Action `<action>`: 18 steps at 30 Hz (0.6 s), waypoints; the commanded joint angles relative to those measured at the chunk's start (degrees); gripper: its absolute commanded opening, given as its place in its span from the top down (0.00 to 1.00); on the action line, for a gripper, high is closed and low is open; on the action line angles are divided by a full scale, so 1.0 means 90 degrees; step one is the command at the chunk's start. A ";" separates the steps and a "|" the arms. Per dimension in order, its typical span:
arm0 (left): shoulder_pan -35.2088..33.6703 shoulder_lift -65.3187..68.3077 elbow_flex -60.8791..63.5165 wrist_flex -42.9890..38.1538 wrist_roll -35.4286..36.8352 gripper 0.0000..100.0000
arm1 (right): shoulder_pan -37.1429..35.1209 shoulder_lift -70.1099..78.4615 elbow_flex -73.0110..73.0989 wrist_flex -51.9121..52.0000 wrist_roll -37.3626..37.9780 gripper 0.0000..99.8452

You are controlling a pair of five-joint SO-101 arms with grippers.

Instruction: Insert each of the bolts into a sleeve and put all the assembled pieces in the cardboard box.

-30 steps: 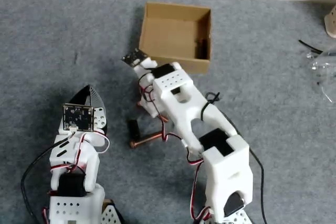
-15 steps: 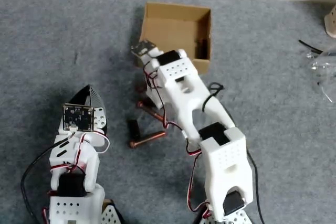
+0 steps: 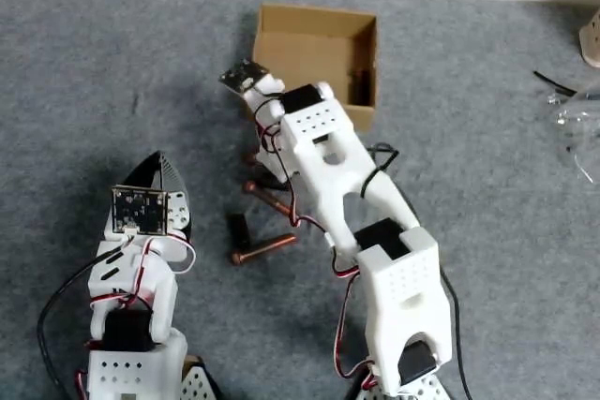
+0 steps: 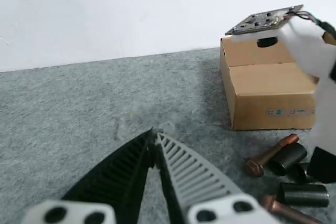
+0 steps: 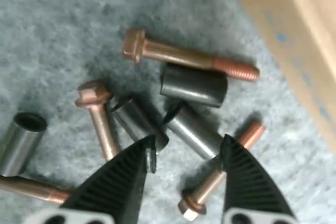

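Note:
Several copper bolts and dark sleeves lie loose on the grey carpet in front of the cardboard box [image 3: 319,53]. My right gripper [image 5: 188,150] hangs open just above the pile, with a dark sleeve [image 5: 194,129] lying in the gap between its fingertips. Beside that one are a second sleeve [image 5: 194,86], a third sleeve [image 5: 139,121], a bolt [image 5: 189,59] and another bolt [image 5: 100,116]. In the high view, a bolt [image 3: 265,248] and a black sleeve [image 3: 240,229] lie left of the right arm [image 3: 319,152]. My left gripper [image 3: 159,158] [image 4: 155,148] is shut and empty, well left of the pile.
The box [image 4: 270,85] stands open on top, with something dark inside by its right wall. A grey sleeve [image 5: 21,142] lies apart from the pile. Cables and clear plastic [image 3: 572,110] lie at the far right. Open carpet stretches to the left.
The right arm has swung away from the front of the table toward the box, uncovering a bolt beside it. The left arm has not moved.

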 commanded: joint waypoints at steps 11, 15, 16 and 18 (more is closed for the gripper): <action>-0.0044 -0.0054 0.0122 -0.0156 -0.0010 0.99 | 0.0132 -0.0024 0.0523 -0.0620 0.0518 0.82; -0.0044 -0.0054 0.0122 -0.0156 -0.0010 0.99 | 0.0317 -0.0034 0.0991 -0.0972 0.0518 0.82; -0.0044 -0.0054 0.0122 -0.0156 -0.0010 0.99 | 0.0337 -0.0034 0.1070 -0.1079 0.0518 0.82; -0.0044 -0.0054 0.0122 -0.0156 -0.0010 0.99 | 0.0366 -0.0034 0.1177 -0.1216 0.0518 0.82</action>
